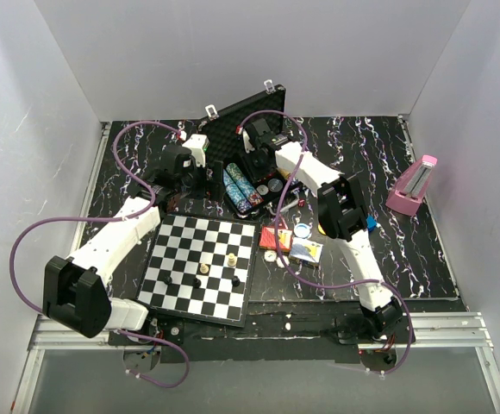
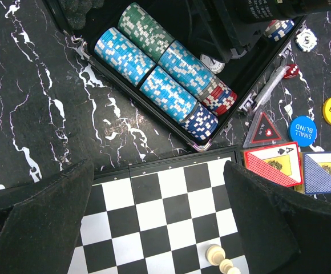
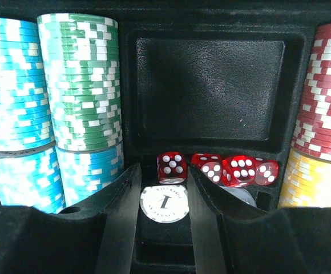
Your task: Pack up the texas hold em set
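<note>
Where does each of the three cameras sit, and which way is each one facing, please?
Top external: above and behind the arms, looking down on the table; the left arm and right arm show, bases at the bottom.
Left wrist: over the chessboard's far edge, looking down at the briefcase; its own fingers frame the bottom.
Right wrist: inside the briefcase, facing the red dice; its fingers flank a white button.
Shared: both wrist views show the blue and green chip rows.

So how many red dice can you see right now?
5. Four red dice sit in a row in the briefcase slot. A fifth die lies on the table beside the briefcase. More may be hidden.
</note>
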